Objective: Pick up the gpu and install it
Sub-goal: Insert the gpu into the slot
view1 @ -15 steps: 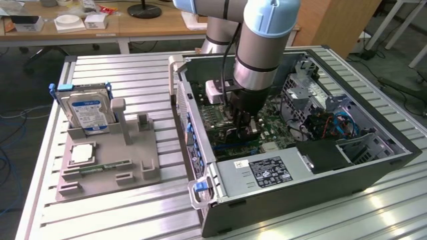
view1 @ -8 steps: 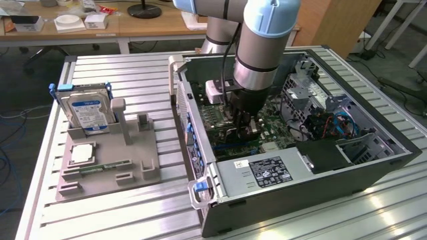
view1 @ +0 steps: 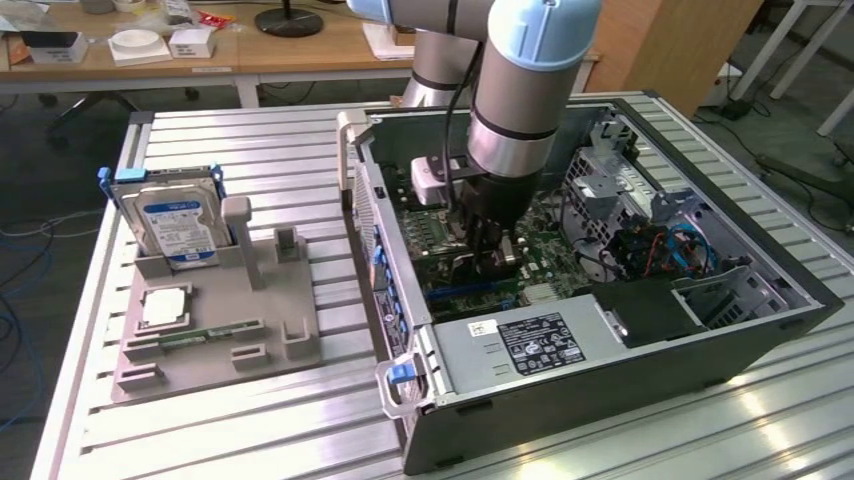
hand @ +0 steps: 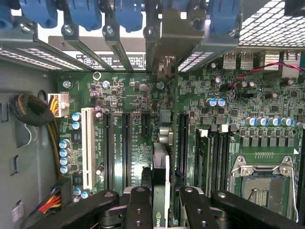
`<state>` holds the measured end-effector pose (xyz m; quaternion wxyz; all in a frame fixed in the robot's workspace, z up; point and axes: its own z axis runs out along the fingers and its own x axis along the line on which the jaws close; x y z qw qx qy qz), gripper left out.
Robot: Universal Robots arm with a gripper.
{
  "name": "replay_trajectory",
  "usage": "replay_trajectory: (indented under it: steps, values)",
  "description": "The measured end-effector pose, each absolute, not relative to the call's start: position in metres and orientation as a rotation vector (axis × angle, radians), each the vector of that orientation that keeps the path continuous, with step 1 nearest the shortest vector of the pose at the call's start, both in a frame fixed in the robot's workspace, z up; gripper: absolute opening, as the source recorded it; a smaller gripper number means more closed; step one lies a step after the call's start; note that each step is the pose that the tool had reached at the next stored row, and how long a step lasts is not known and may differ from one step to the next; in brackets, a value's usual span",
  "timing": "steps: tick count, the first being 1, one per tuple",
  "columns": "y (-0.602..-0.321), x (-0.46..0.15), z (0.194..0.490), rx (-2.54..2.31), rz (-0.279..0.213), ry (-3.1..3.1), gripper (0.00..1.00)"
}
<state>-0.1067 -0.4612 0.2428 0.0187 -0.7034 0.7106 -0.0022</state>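
The gripper (hand: 164,193) is clenched on the gpu (hand: 161,164): two black fingers (hand: 139,202), one on each face of the card, which stands on edge between them. A small green mark sits on the card's top edge just by the fingers, too small to read. The card runs straight away from the gripper toward the rear wall of the case, over a black slot in the motherboard (hand: 133,119). Its silver bracket (hand: 164,64) stands against that wall. Whether its lower edge is pressed fully into the slot, I cannot tell from this angle.

Also on the board are one long white slot (hand: 87,148) with two long black slots next to it. On the card's other side is one open processor socket (hand: 261,179). Past the bracket is a row of blue clips (hand: 86,12) and a white sticker (hand: 109,59) with print I cannot read.

In the exterior view, the case (view1: 747,340) lies open on a slatted metal table (view1: 240,140). Nearest is one silver power supply (view1: 521,350) carrying a black label (view1: 534,335) with fine white print. The arm reaches down into the middle of the case.

On the exterior view's left, a grey holder (view1: 254,330) carries one upright hard drive (view1: 174,225) with a blue-and-white label and one flat memory stick (view1: 214,333). Farthest back is a wooden desk (view1: 267,55).
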Motion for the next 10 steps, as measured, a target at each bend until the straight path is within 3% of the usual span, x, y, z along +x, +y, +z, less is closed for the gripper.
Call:
replay_trajectory:
  steps: [10]
  values:
    - [-0.4599,-0.1069,0.2401,-2.183,-0.003,2.204,0.27]
